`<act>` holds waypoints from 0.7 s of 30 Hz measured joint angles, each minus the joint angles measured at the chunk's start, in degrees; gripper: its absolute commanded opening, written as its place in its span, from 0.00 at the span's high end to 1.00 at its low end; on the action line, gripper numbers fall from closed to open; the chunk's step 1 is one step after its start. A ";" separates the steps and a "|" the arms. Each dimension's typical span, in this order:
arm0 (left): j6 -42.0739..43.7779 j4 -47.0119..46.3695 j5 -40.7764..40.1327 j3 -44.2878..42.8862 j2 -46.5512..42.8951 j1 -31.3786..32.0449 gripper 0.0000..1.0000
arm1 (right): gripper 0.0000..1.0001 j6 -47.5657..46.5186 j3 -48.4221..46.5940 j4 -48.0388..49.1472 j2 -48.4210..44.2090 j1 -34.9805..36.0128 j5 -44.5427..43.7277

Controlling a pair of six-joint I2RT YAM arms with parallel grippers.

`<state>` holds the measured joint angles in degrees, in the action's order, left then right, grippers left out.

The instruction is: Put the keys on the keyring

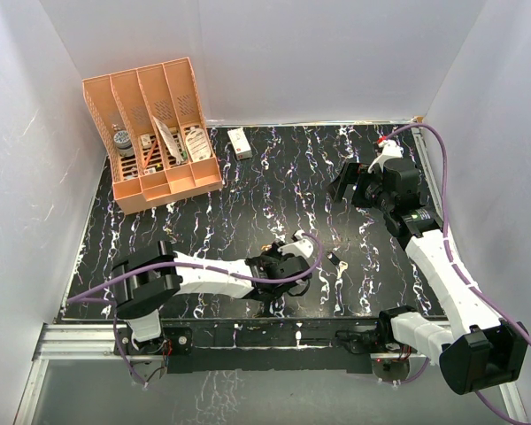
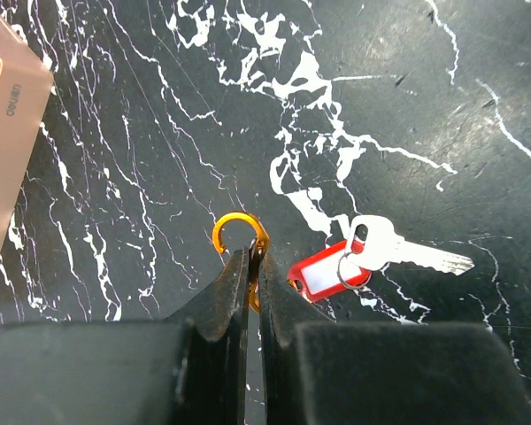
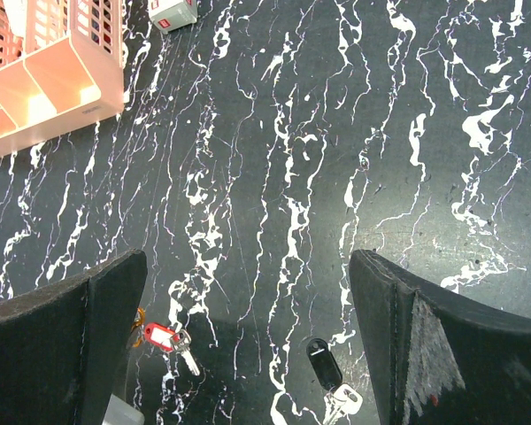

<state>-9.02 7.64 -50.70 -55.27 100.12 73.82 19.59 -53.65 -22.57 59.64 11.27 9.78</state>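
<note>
The orange keyring [image 2: 238, 228] is pinched upright between my left gripper's [image 2: 254, 258] shut jaws, its open loop poking out past the tips just above the table. The red-headed key [image 2: 329, 274] lies flat right beside it, with its silver blade [image 2: 407, 251] pointing right; the two look apart. The black-headed key [image 1: 335, 261] lies further right on the table and also shows in the right wrist view [image 3: 323, 362]. My right gripper [image 1: 352, 188] is wide open and empty, raised well behind both keys. The red key [image 3: 162, 336] shows below it.
A peach slotted organizer [image 1: 150, 133] holding small items stands at the back left. A small white box [image 1: 240, 142] lies beside it. The table is black marble with white veins, walled in by white panels. The organizer's corner [image 2: 4, 133] is at the left of the left wrist view.
</note>
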 measured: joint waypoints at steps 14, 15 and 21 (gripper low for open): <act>4.11 -2.25 -0.07 0.83 -0.55 -0.11 1.00 | 0.02 0.00 0.02 -0.02 -0.02 0.00 -0.07; 4.48 -2.56 -0.11 1.11 -0.39 -0.11 1.00 | 0.02 0.00 0.02 -0.02 -0.02 0.00 -0.07; 6.93 -4.87 -0.07 2.67 0.00 -0.11 1.00 | 0.02 -0.02 0.02 -0.02 -0.02 0.00 -0.24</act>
<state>-2.09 2.76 -50.76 -52.60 100.12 73.71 19.57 -53.63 -22.59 59.61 11.27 9.54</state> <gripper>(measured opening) 0.026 0.981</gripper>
